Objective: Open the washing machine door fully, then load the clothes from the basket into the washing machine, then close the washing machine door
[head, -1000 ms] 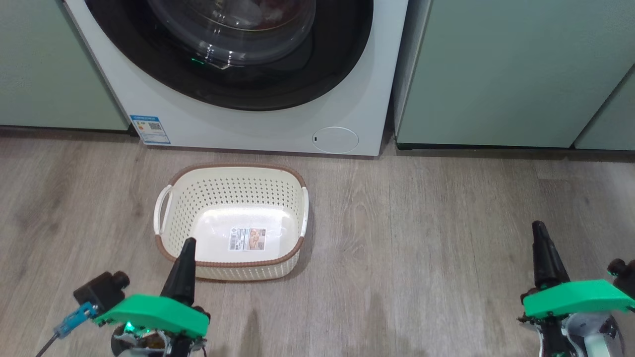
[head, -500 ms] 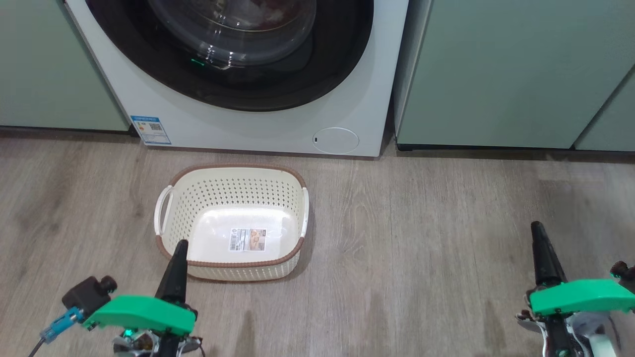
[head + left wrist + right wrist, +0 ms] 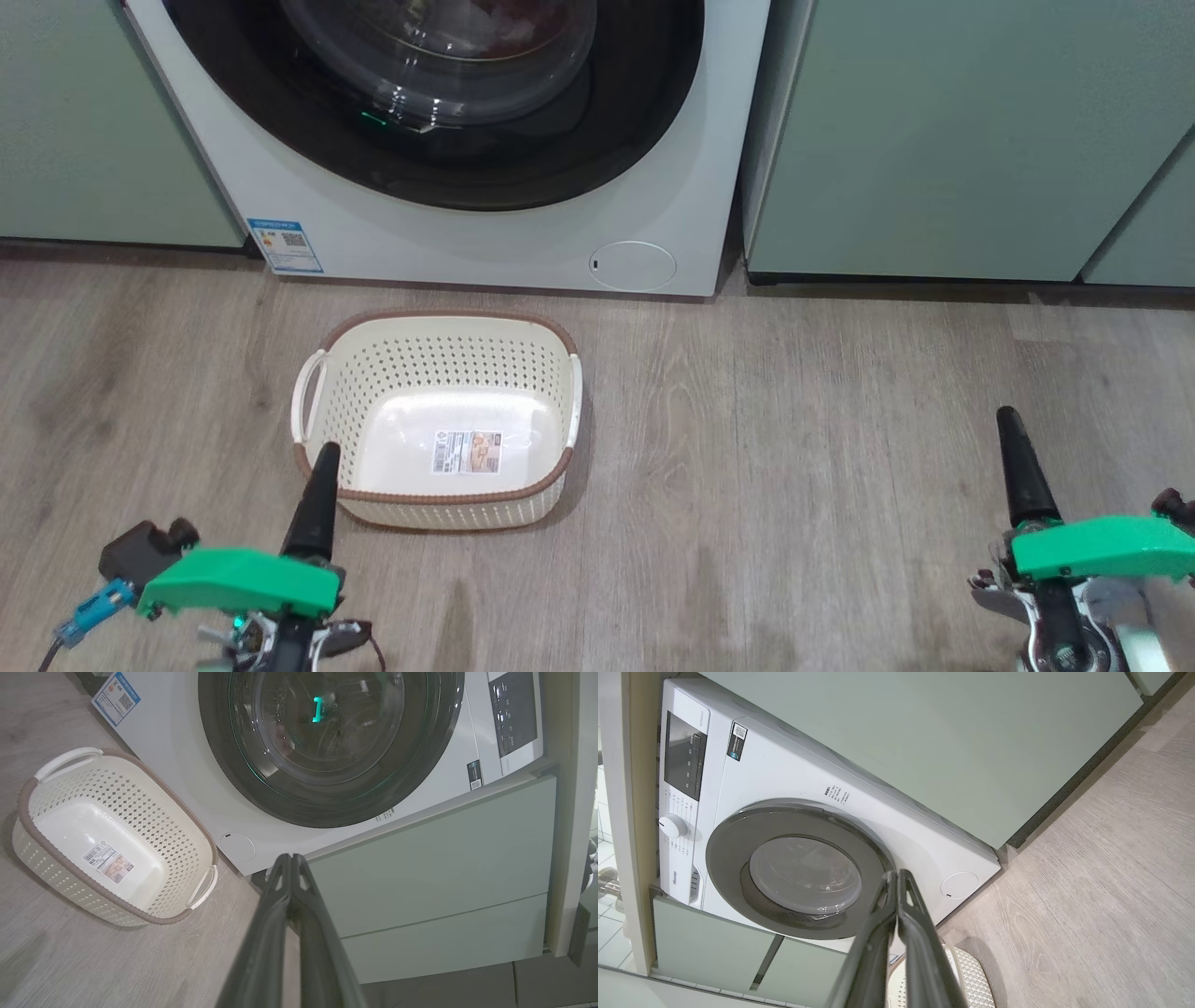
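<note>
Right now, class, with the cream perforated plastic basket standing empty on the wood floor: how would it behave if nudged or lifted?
The cream perforated plastic basket holds only a paper label, so probably light. Wide and low on the smooth wood-look floor, it would likely slide, not tip. Its holed walls may flex slightly when squeezed.

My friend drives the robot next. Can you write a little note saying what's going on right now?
Left gripper: shut, empty.
Right gripper: shut, empty.
Cream-white perforated plastic basket sits empty on the floor before the big white front-load washing machine.
Its round black-rimmed glass door is closed, something reddish behind the glass.
Loading and closing look done; seemingly nothing left.
</note>
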Available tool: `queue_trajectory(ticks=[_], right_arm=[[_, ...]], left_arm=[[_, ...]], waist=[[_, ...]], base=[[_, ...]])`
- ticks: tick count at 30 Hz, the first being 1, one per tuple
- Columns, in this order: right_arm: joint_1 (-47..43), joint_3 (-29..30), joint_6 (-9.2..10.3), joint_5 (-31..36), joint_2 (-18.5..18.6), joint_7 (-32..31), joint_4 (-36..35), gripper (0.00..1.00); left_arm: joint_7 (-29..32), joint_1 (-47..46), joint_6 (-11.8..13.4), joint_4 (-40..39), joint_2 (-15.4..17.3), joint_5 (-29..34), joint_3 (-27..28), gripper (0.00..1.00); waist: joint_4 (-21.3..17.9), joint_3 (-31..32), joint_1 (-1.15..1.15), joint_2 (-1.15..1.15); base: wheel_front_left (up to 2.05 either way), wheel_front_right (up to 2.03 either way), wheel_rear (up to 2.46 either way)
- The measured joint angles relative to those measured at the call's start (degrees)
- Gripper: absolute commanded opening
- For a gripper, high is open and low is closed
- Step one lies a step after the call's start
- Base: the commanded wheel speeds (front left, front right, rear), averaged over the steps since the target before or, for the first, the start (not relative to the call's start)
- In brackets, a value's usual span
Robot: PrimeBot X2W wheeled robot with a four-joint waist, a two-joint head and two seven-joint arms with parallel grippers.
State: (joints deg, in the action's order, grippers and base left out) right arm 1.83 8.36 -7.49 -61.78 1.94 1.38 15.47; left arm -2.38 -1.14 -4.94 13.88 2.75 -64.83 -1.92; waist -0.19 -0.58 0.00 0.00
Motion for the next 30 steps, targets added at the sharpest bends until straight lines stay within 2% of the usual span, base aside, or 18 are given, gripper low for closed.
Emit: queue_trajectory(ticks=[30], right_arm=[[0.4, -0.2, 0.0, -19.8, 0.1, -5.0, 0.3, 0.0]], left_arm=[[4.9, -1.2, -1.5, 1.2, 0.1, -18.6, 3.5, 0.0]], waist=[[0.1, 0.3, 0.0, 0.0]], base=[[0.0, 0.0, 0.0]])
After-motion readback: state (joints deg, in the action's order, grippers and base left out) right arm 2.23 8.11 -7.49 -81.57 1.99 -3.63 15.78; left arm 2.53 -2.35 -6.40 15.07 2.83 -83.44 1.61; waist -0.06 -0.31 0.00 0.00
